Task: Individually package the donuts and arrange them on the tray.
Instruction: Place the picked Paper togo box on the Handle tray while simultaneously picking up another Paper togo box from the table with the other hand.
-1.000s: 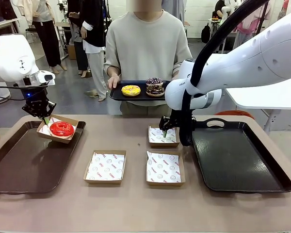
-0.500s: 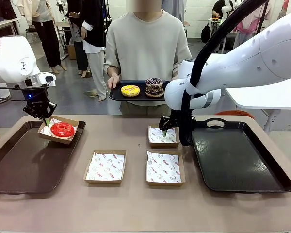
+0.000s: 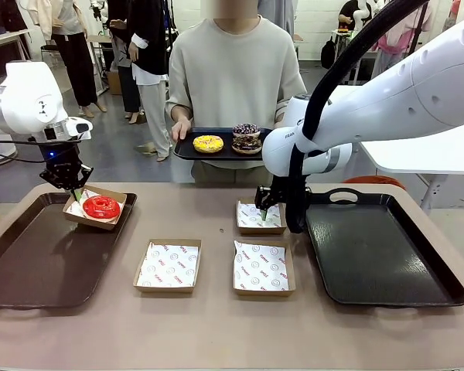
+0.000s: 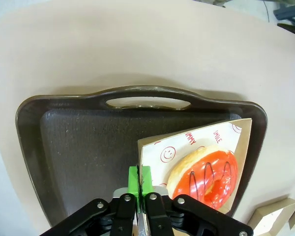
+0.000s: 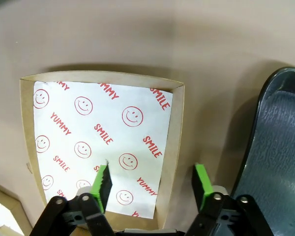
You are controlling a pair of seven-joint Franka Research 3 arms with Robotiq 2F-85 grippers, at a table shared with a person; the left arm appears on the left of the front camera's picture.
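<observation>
The red donut [image 3: 101, 206] [image 4: 206, 174] lies in a paper-lined cardboard box [image 3: 117, 195] [image 4: 160, 150], tilted over the far right corner of the left tray [image 3: 31, 263] [image 4: 73, 142]. My left gripper [image 3: 75, 193] [image 4: 139, 178] is shut on that box's edge. My right gripper [image 3: 263, 214] [image 5: 151, 184] stands open, its fingers straddling the side wall of an empty lined box [image 3: 261, 218] [image 5: 96, 123]. The person holds a small tray [image 3: 187, 151] with the yellow donut [image 3: 209, 144], the sprinkled purple donut [image 3: 247, 129] and the chocolate donut [image 3: 247, 143] under it.
Two more empty lined boxes [image 3: 168, 266] [image 3: 263, 267] sit mid-table nearer me. A dark tray [image 3: 379, 255] [image 5: 278, 147] lies to the right, just beside the box at my right gripper. The person stands at the far edge.
My left gripper has carried the box with the red donut slightly to the right. My right gripper has stayed over the empty box.
</observation>
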